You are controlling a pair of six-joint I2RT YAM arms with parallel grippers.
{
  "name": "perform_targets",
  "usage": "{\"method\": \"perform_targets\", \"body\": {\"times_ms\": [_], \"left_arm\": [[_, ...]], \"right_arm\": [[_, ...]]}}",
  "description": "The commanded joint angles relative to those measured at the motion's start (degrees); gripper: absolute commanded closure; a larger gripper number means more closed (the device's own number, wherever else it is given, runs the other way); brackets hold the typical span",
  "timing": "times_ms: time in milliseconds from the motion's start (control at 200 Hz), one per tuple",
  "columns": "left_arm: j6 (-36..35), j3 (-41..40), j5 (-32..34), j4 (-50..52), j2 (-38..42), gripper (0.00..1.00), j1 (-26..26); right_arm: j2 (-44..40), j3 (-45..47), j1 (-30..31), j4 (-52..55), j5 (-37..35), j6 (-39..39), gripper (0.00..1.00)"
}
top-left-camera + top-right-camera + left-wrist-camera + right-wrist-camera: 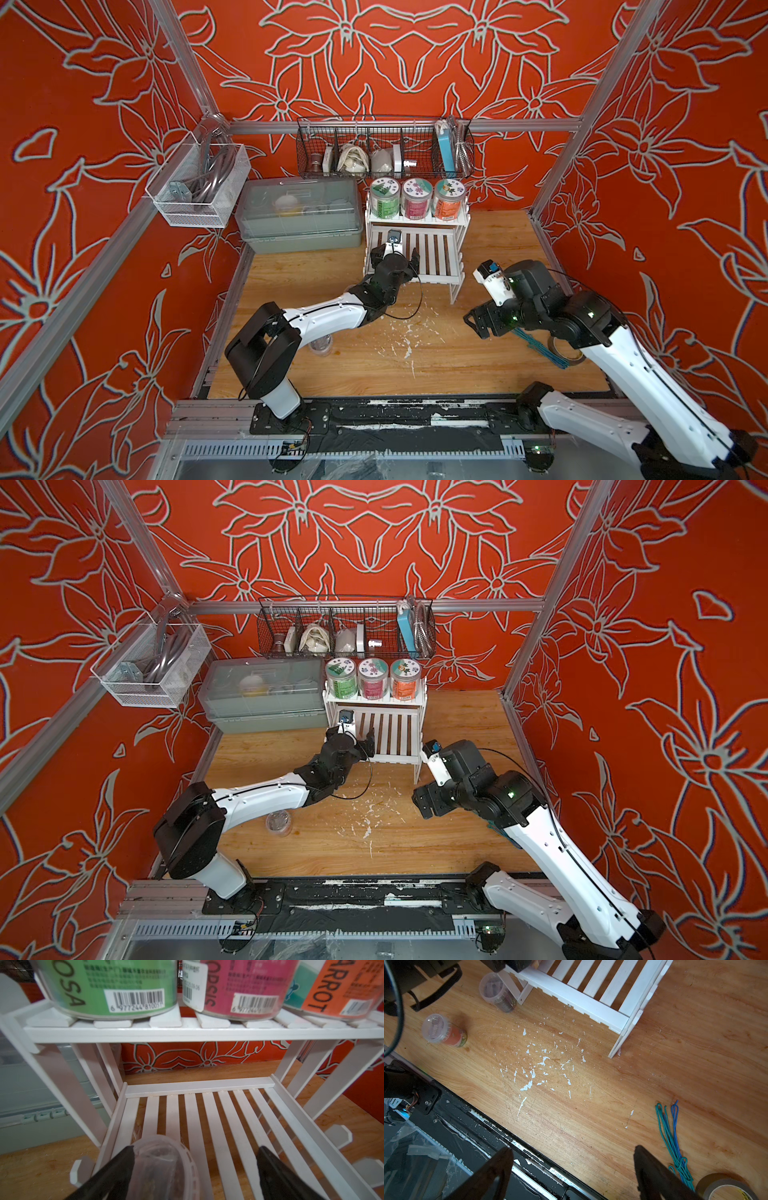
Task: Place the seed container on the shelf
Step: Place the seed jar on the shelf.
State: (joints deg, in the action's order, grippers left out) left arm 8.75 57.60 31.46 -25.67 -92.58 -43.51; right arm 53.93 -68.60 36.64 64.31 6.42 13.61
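Left wrist view: open left hand [195, 1148], seed container [164, 1167] beside one finger [116, 1167], at shelf's [199, 1086] lower tier; right hand [573, 1148] open.

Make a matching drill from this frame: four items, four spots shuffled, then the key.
Items
1. carrot jar
2. tape roll
3. red-label tub
4. left claw

Spots
a. on the table, under the left arm
b. open, at the lower tier of the shelf
c. upper shelf tier, next to the pink jar
d. on the table beside the blue-green cords

Pairs: 1-c, 2-d, 3-a, 4-b
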Motion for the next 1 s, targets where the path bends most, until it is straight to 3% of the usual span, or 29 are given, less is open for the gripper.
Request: {"method": "perform_targets", "body": {"times_ms": [0,310,731,996], "left_arm": [[-0.44,1.91,-2.73,1.19,1.21,0.07,-0.44],[-0.55,3.59,-3.63,3.83,1.52,0.07,-0.44],[-0.43,10.59,-1.09,27.84,7.13,0.01,-0.29],[5.82,10.54,-7.84,34.41,8.76,0.01,1.90]], "right_arm": [[-0.14,0.39,-0.43,0.71,0.74,-0.66,0.07],[-0.83,0.72,-0.43,0.77,0.41,-0.66,0.07],[-1.15,1.18,-0.52,0.34,0.42,-0.54,0.06],[-0.59,1.89,-0.47,-0.50,1.20,0.04,0.06]]}}
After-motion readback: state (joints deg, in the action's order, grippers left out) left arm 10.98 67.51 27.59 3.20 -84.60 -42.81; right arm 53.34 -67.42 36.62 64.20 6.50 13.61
